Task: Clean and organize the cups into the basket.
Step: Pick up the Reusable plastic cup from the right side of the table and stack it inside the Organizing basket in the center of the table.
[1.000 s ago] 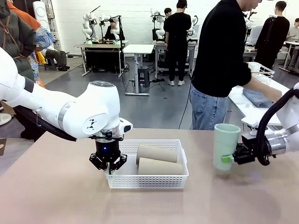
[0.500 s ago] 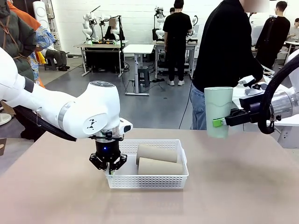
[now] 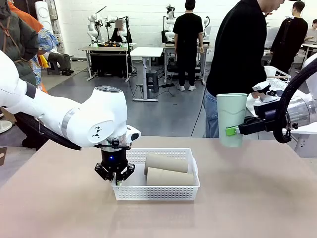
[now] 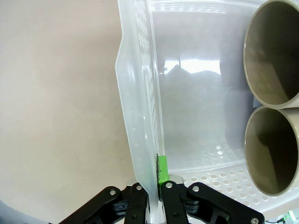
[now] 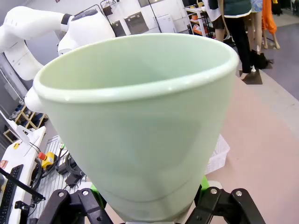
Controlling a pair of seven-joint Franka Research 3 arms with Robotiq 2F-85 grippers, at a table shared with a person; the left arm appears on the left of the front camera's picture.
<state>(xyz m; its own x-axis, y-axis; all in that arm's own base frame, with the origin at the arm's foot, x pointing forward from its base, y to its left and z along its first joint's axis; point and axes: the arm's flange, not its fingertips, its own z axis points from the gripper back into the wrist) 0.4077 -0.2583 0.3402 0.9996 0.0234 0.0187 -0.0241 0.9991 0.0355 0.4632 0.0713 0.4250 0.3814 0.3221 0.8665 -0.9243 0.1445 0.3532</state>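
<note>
On the table, centre-left: the shallow white lattice-sided plastic basket already holds two matte tan-brown tapered cups, lying on their sides next to each other in its right half; its left half is bare. Left claw is pressed together on the basket's left wall, one finger inside and one outside, seemingly steadying it. Right claw pinches the pale mint-green tapered cup low on its side, upright, mouth up, raised above the table's far right and well apart from the basket. Progress: two cups stowed, the third in the air; left to do are carrying it across and laying it in the free space. Whether any cleaning is done, or more cups wait off to the right, cannot be told. Change over the last second: the mint cup was low, near the table surface at right; it has since risen and shifted slightly, holding about level for the last half second. Left arm, basket and tan cups unmoved.
</note>
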